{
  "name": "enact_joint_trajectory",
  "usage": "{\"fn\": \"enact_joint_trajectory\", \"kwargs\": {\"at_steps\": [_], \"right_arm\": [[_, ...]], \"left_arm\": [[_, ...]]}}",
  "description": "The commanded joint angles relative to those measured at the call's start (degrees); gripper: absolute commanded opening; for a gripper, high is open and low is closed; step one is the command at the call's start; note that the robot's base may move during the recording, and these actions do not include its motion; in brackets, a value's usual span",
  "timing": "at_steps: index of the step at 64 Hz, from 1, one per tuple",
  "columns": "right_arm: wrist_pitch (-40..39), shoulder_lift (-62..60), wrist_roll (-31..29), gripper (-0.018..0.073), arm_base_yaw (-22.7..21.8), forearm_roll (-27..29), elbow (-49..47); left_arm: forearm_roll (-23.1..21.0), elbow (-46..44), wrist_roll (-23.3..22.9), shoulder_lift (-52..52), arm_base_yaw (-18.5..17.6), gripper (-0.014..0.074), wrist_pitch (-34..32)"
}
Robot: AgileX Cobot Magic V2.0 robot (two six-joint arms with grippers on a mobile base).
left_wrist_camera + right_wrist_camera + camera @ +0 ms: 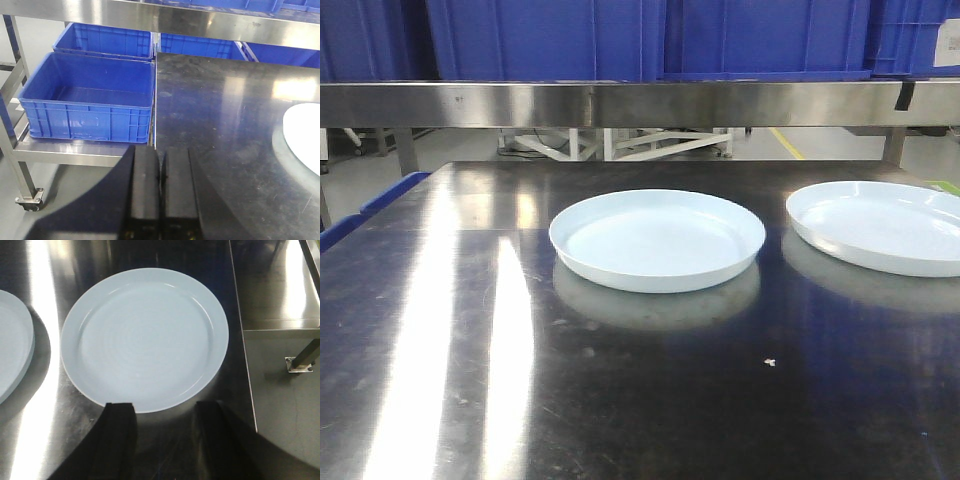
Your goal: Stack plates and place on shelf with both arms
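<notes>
Two plates lie flat on the steel table [470, 350], rims up, side by side but apart: central plate [657, 240], right plate [885, 225]. Both are round, so no long axis. Not yet stacked.

Right gripper [165, 407] is open and empty above the table, short of the right plate's near rim, likely lining up a grasp. Left gripper [161, 185] has its fingers pressed together, empty, near the table's left edge.

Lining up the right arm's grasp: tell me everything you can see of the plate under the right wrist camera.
The plate is round, pale blue-white and glossy, ceramic-looking, shallow with a low raised rim and faint concentric rings in its well. It is empty and lies flat on the dark steel tabletop, close to the table's right edge, apart from the second plate. The open right pincer is above the table, still short of its near rim and not touching it.
</notes>
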State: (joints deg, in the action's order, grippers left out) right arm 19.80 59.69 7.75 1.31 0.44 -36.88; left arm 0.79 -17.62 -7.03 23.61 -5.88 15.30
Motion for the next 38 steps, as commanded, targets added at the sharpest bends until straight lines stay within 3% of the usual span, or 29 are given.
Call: {"fn": "enact_joint_trajectory", "kwargs": {"at_steps": [1, 19, 38], "right_arm": [[-5.7, 3.5, -0.1, 0.039, -0.7, -0.8, -4.2], [-6.1, 17.9, -0.1, 0.039, -7.2, -0.8, -14.7], [-6.2, 28.0, -0.1, 0.039, -9.0, -0.8, -21.0]], "left_arm": [[0.0, -1.6, -0.6, 0.2, 0.0, 0.0087, -4.8], [0.0, -1.6, -0.6, 0.2, 0.0, 0.0087, -4.8], [0.0, -1.6, -0.6, 0.2, 0.0, 0.0087, -4.8]]}}
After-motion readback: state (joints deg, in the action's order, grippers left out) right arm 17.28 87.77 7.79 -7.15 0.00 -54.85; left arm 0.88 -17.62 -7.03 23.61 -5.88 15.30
